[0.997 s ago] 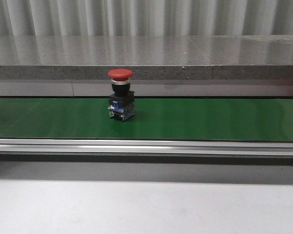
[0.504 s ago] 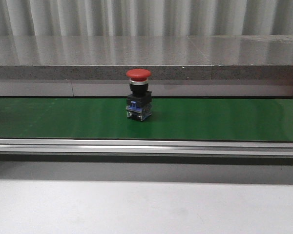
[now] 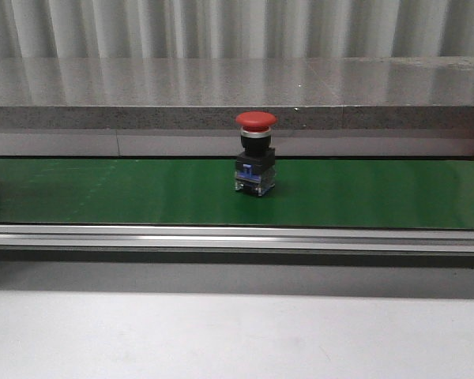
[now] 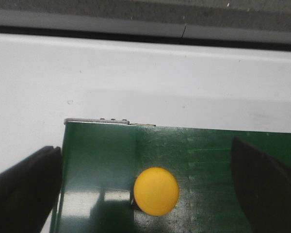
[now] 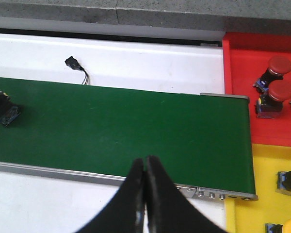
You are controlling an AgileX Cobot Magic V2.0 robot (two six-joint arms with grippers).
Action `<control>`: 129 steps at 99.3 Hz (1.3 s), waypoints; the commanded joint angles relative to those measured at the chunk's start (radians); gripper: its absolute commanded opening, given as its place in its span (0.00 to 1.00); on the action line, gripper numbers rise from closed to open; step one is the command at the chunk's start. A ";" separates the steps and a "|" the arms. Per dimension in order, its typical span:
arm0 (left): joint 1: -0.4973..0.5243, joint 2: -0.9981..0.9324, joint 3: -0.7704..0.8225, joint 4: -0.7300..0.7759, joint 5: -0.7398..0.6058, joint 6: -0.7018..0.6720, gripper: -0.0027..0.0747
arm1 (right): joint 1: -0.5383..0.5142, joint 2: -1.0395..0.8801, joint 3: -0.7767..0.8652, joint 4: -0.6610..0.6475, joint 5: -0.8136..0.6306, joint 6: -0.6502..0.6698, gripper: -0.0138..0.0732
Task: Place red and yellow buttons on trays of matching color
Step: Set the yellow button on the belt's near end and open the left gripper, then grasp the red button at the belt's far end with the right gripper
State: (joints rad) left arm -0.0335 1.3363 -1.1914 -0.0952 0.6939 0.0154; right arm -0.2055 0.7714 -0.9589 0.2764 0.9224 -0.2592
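Red button point(image 3: 255, 153) upright near the middle of the green belt point(image 3: 363, 193), yellow button point(image 4: 156, 191) at the belt's end between the spread-apart fingers of the left gripper point(image 4: 150, 194), right gripper point(image 5: 145, 194) clenched empty above the belt edge, red tray point(image 5: 242, 87) holding at least three buttons, yellow tray point(image 5: 252, 174) beside it (no readable writing anywhere).

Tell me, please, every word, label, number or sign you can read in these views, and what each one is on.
None can be read in any view.
Red button on the green belt: its blue base may carry markings, too small to read.
Yellow button: plain cap, no text.
Red tray and yellow tray: no lettering visible.
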 commanded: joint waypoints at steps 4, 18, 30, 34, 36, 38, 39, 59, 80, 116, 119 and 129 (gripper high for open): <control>-0.008 -0.125 0.012 -0.006 -0.058 0.001 0.89 | 0.000 -0.007 -0.022 0.012 -0.057 -0.010 0.02; -0.008 -0.272 0.118 -0.031 -0.061 0.001 0.89 | 0.000 -0.007 -0.022 0.012 -0.077 -0.010 0.02; -0.008 -0.400 0.220 -0.037 -0.063 0.001 0.89 | 0.000 -0.007 -0.022 0.012 -0.079 -0.010 0.02; -0.008 -0.445 0.254 -0.035 -0.065 0.001 0.88 | 0.000 -0.007 -0.022 0.012 -0.079 -0.010 0.02; -0.008 -0.465 0.270 -0.033 -0.065 0.001 0.87 | 0.000 -0.007 -0.022 0.012 -0.079 -0.010 0.02; -0.008 -0.484 0.281 -0.033 -0.065 0.001 0.85 | 0.000 -0.007 -0.022 0.012 -0.079 -0.010 0.02; -0.008 -0.490 0.292 -0.033 -0.065 0.001 0.85 | 0.000 -0.007 -0.022 0.012 -0.079 -0.010 0.02; -0.008 -0.637 0.407 -0.031 -0.085 0.024 0.53 | 0.000 -0.007 -0.022 0.012 -0.084 -0.010 0.02; -0.008 -0.674 0.441 -0.031 -0.101 0.024 0.01 | 0.000 -0.006 -0.022 0.012 -0.062 -0.010 0.02; -0.008 -0.674 0.441 -0.031 -0.103 0.024 0.01 | 0.000 -0.006 -0.014 0.036 -0.009 -0.010 0.70; -0.008 -0.674 0.441 -0.031 -0.103 0.024 0.01 | 0.000 -0.006 -0.014 0.039 -0.012 -0.010 0.78; -0.008 -0.674 0.441 -0.031 -0.103 0.024 0.01 | 0.004 0.022 -0.014 0.046 -0.028 -0.011 0.83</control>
State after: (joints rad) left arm -0.0335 0.6647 -0.7213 -0.1139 0.6650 0.0400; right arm -0.2037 0.7755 -0.9487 0.2930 0.9693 -0.2592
